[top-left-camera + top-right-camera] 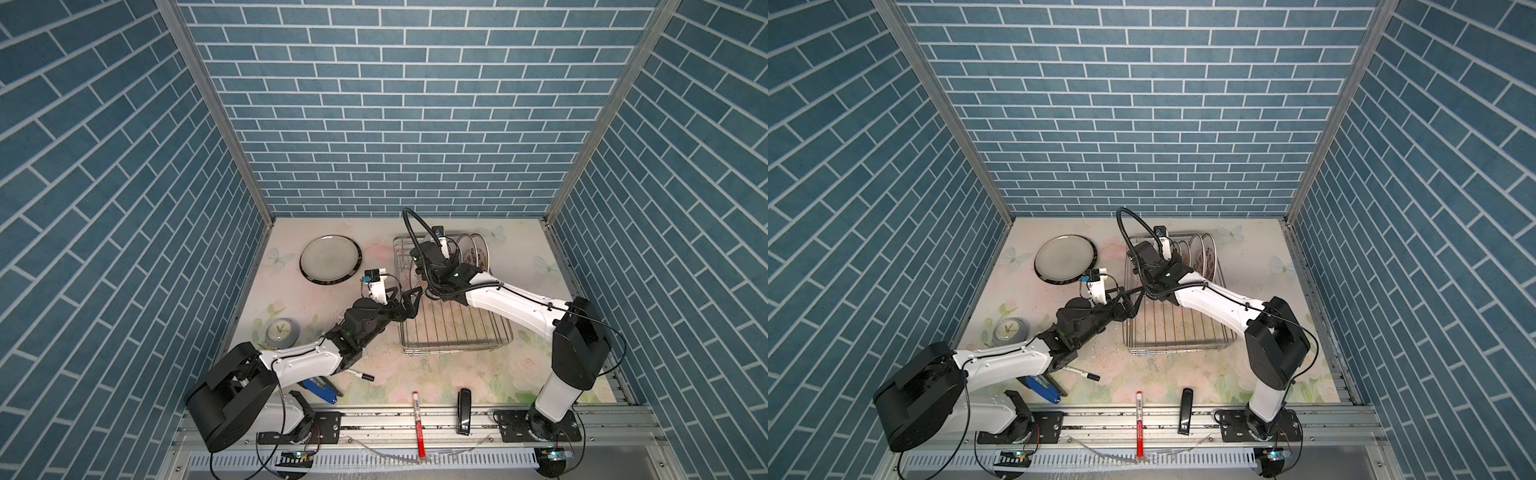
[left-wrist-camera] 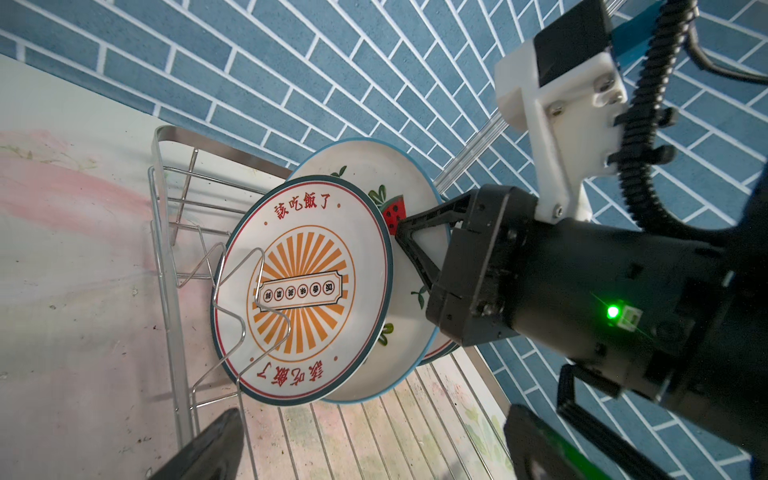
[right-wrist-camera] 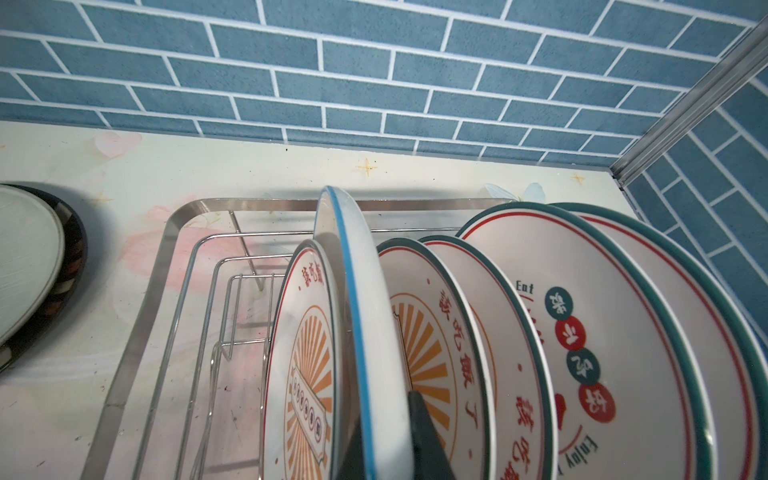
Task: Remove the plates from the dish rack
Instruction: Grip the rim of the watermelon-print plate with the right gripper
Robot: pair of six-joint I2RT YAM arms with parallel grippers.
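Observation:
The silver wire dish rack (image 1: pixel 457 338) (image 1: pixel 1177 347) stands right of the middle of the table. Several plates (image 1: pixel 473 254) (image 1: pixel 1205 254) stand on edge at its far end. In the right wrist view my right gripper (image 3: pixel 382 451) is shut on the rim of a blue-rimmed watermelon plate (image 3: pixel 355 316), which stands higher than its neighbours. An orange sunburst plate (image 2: pixel 303 291) stands just left of the watermelon plate (image 2: pixel 365 166). My left gripper (image 1: pixel 415 296) (image 2: pixel 370 453) hangs open and empty at the rack's left side. A dark-rimmed grey plate (image 1: pixel 330 259) (image 1: pixel 1065 259) lies flat at the far left.
A small grey clock (image 1: pixel 280 332) lies left of my left arm. A black marker (image 1: pixel 359 375) and a blue tool (image 1: pixel 322 388) lie under that arm. A red pen (image 1: pixel 417 424) and a black bar (image 1: pixel 464 411) rest on the front rail.

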